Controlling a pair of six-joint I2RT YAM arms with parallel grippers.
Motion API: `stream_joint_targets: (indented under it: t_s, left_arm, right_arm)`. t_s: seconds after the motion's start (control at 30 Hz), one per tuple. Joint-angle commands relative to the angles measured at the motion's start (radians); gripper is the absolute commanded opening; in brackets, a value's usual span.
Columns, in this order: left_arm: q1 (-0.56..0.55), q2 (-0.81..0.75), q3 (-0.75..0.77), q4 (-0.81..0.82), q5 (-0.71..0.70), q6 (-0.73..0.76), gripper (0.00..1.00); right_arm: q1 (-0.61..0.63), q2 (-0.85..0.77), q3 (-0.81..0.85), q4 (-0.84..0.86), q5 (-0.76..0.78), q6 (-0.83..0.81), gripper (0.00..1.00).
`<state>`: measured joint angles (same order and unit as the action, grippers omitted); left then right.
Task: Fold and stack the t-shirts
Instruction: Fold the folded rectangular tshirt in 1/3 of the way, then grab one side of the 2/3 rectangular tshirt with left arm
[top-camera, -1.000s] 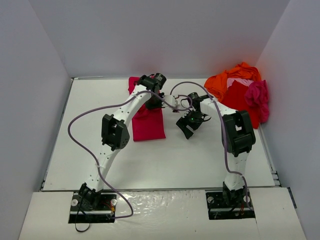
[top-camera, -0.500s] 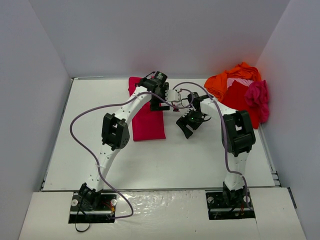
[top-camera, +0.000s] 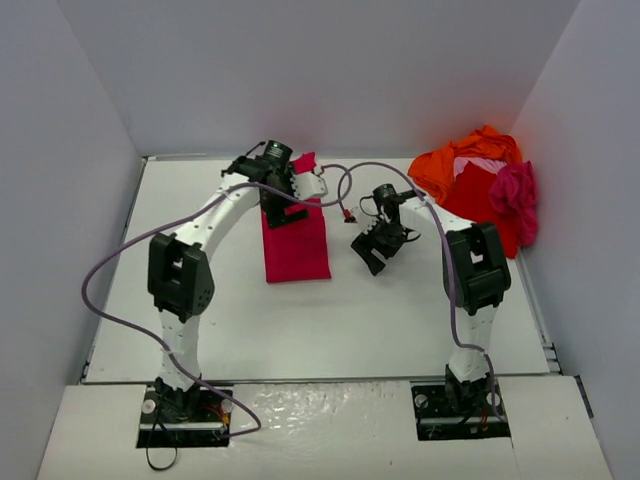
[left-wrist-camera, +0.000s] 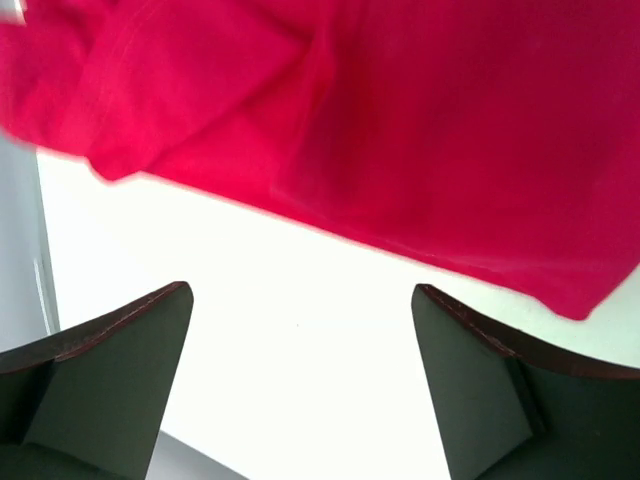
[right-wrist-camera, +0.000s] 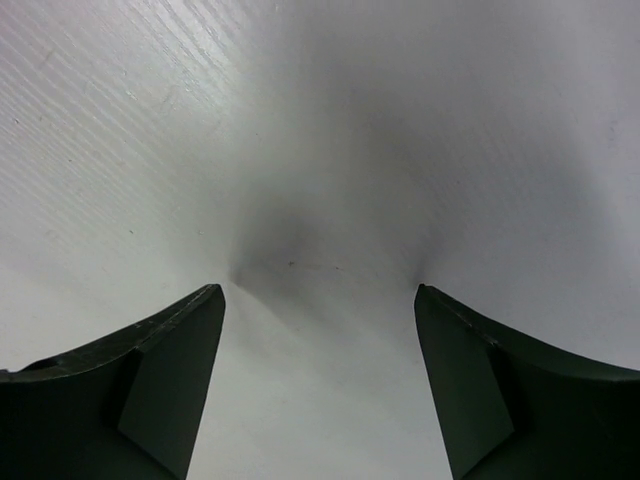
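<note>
My left gripper (left-wrist-camera: 300, 292), shut a second ago, now hangs wide open and empty at the edge of the folded crimson t-shirt (top-camera: 296, 245) mid-desk (top-camera: 350, 320), its arm swung left. My right gripper (right-wrist-camera: 320, 290) hovers unchanged, open and empty over the desk. The other t-shirts (top-camera: 478, 180) stay heaped far right.

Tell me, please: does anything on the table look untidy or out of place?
Two things. The unfolded shirts lie in a crumpled heap in the far right corner. The folded crimson shirt is mostly neat, but one corner bulges out in a loose fold.
</note>
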<state>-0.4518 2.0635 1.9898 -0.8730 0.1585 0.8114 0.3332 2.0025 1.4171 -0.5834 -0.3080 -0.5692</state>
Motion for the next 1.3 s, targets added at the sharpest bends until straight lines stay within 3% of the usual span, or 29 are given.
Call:
stream_joint_targets:
  t_s: [0.0,0.1,0.23,0.5,1.27]
  left_arm:
    - [0.037,-0.237,-0.282,0.143,0.038,-0.093,0.88]
    - [-0.034,-0.344,-0.499,0.198,-0.009,-0.072,0.86]
    - [-0.134,-0.383,-0.615,0.227,-0.040,-0.075,0.85]
    - [-0.262,-0.337,-0.589,0.275,-0.078,-0.106,0.84]
    - [-0.270,-0.172,-0.562,0.355,-0.125,-0.081,0.82]
  right_arm:
    - [-0.009,-0.095,0.062,-0.010,0.041,0.031,0.74]
    - [-0.020,-0.097,0.064,-0.005,0.056,0.043,0.74]
    - [-0.026,-0.096,0.044,0.005,0.062,0.064,0.74]
    - [-0.046,-0.114,-0.011,0.029,0.099,0.079,0.74]
    - [-0.059,-0.116,-0.045,0.040,0.072,0.072,0.74]
